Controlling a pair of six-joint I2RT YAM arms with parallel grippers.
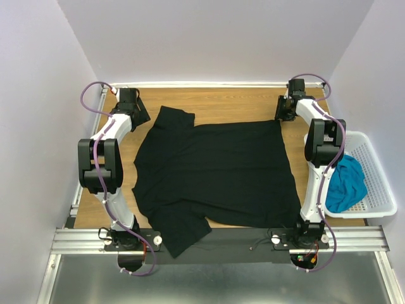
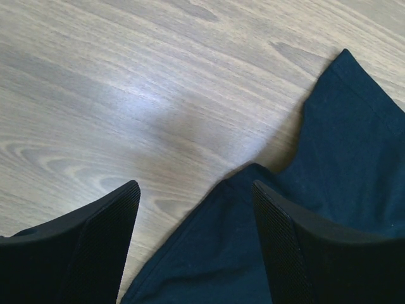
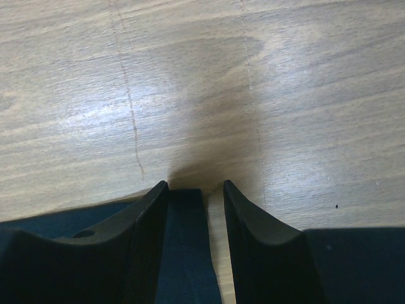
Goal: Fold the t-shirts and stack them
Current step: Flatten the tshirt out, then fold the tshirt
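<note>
Your right gripper (image 3: 195, 185), fingers half closed, straddles the black t-shirt (image 1: 215, 171) at its far hem corner without pinching yet, while your left gripper (image 2: 195, 190) sits wide open over the far sleeve's edge.

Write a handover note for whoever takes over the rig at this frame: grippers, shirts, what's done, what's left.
Left gripper: open wide over the far left sleeve edge of the black t-shirt, holding nothing.
Right gripper: jaws partly open, astride the shirt's far right corner, not clamped.
Shirts: the black one lies spread flat on the table, unfolded; the teal t-shirt sits bunched in the white basket on the right.
Done: black shirt laid out.
Left: grip the far edge, fold it, then fetch, fold and stack the teal one.
</note>
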